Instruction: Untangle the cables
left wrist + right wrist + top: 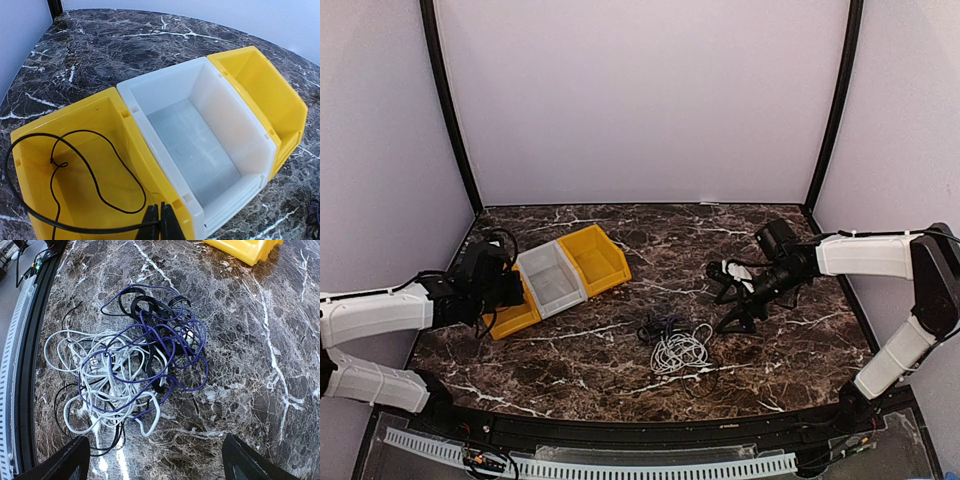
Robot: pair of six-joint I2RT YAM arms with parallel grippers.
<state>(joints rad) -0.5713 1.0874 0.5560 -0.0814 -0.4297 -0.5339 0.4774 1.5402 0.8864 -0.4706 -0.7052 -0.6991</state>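
Note:
A tangle of cables [672,343] lies on the marble table: white, purple and black cords wound together, seen close in the right wrist view [131,365]. My left gripper [161,222] is shut on a thin black cable [75,165] that loops inside the left yellow bin [30,170]; in the top view the gripper [498,285] hovers over that bin [517,318]. My right gripper [155,460] is open and empty, its fingers [65,462] spread wide above the table to the right of the tangle; in the top view it [740,312] sits beside the pile.
Three bins stand in a row at the left: yellow, a white bin [552,280] in the middle [200,135], and a second yellow bin [592,258] [265,90]. A black rail [22,390] runs along the table's near edge.

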